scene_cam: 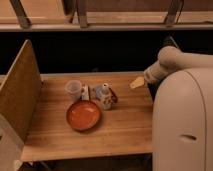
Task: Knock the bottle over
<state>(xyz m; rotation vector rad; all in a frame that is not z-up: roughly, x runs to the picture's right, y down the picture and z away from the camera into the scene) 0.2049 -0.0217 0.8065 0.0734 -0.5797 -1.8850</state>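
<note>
The bottle (104, 96) stands upright near the middle of the wooden table (125, 125). It has a white rounded cap and a pale body with blue and red markings. A translucent plastic cup (73, 90) stands to its left and a round orange-red bowl (83, 114) lies in front of it on the left. My gripper (137, 82) hangs above the table's right side, to the right of the bottle and apart from it, at the end of the white arm (167, 62).
A tall wooden panel (20, 95) walls off the table's left side. A small pale item (85, 93) stands between cup and bottle. The robot's white body (182, 120) fills the right. Dark space lies behind the table's far edge.
</note>
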